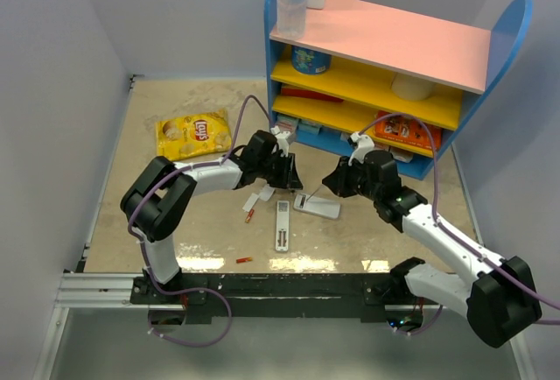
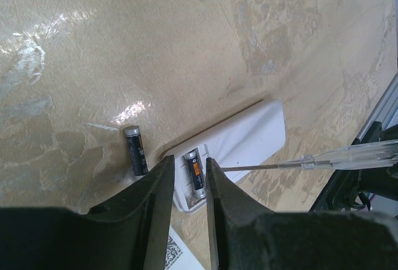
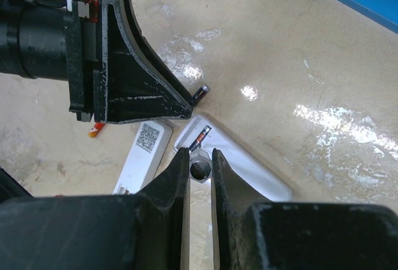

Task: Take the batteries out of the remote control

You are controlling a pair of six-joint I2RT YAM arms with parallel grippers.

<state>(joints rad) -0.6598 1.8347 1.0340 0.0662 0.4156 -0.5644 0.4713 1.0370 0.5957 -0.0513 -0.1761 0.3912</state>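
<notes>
The left gripper [image 2: 188, 161] sat low over the end of the white slab [image 2: 249, 136], fingers slightly parted and clamping nothing, straddling the open bay where a dark cell [image 2: 194, 180] lay. A loose dark cell [image 2: 135, 150] rested on the table [image 2: 186, 46] just off the slab's corner, apart from it. From the other side, the right gripper [image 3: 199, 152] was clenched on the clear-handled tool [image 2: 348, 155], whose thin metal shaft reached in to the bay's edge, right beside the left finger. Tight quarters there, with the left fingertips and the tool's tip crowding one end of the slab.

The remote control [image 1: 282, 225] lay flat just in front of the slab, pointing toward the arm bases. One of the batteries [image 1: 249, 216] lay just left of its far end, not touching. The other battery [image 1: 243, 260] lay well nearer the rail [image 1: 105, 288]. Bare tabletop ran wide to the left, up to the chip bag [image 1: 192, 135]. The shelf [image 1: 490, 91] closed off the far right.
</notes>
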